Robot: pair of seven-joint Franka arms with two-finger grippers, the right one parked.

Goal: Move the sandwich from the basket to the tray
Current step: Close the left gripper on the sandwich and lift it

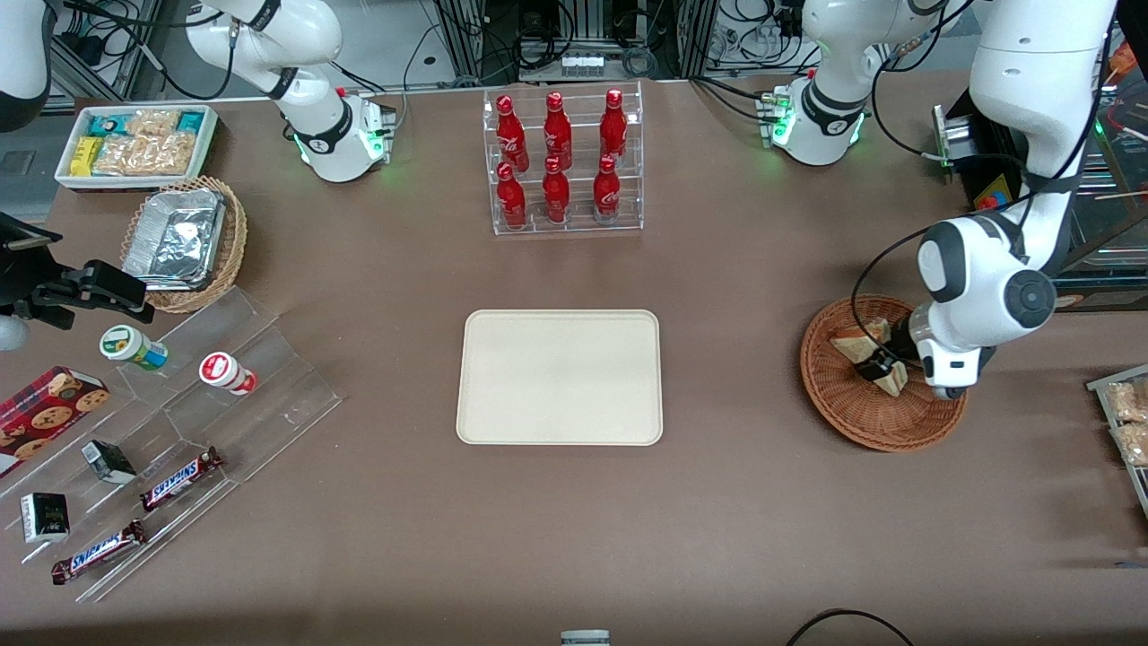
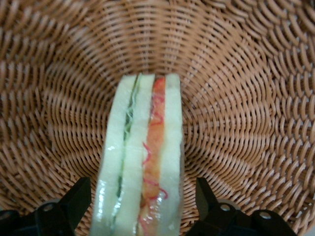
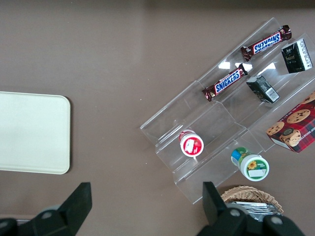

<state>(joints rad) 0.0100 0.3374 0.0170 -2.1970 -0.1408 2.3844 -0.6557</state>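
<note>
Down inside the round reddish-brown wicker basket [image 1: 883,411], the gripper [image 1: 883,368] straddles a triangular sandwich [image 2: 142,157], its black fingers [image 2: 209,199] spread on either side, not touching the soft white bread. Lettuce and tomato layers stripe the cut edge. Toward the parked arm, the smooth cream tray [image 1: 560,377] lies on the brown surface [image 1: 717,520], near Snickers bars [image 1: 179,478].

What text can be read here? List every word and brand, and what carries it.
"SNICKERS": two brown chocolate bars on the clear acrylic stepped stand.
Red bottles, red biscuit box, two round tubs: print unreadable.
Black gripper in the reddish-brown wicker basket, straddling the triangular white-bread sandwich: no text.
</note>
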